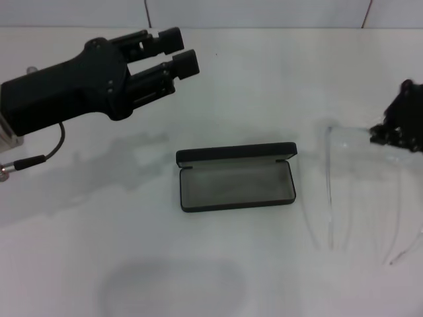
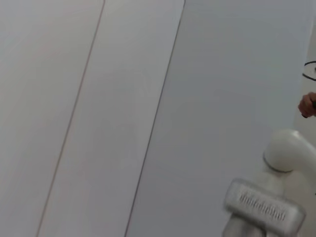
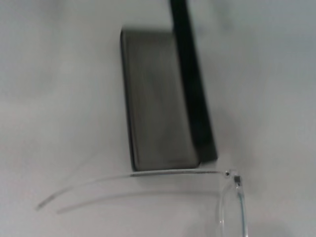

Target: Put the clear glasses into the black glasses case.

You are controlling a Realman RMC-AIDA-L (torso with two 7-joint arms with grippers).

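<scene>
The case (image 1: 236, 177) lies open on the white table (image 1: 198, 264), lid up on its far side, grey lining bare. Right of it the glasses (image 1: 344, 191) are faint, their arms reaching toward the near edge. The right gripper (image 1: 396, 132), partly cut off, pinches their front. The left gripper (image 1: 180, 51) hovers far left, fingers spread.

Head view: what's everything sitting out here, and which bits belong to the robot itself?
black glasses case: one, black with grey lining, open at the table's middle, nothing in it.
clear glasses: one pair, transparent, arms unfolded, right of the case, apart from it.
table: one, white.
wall: pale panels, behind the table.
left gripper: one, black, raised at the left, away from both.
right gripper: one, black, at the right edge by the glasses' front.
</scene>
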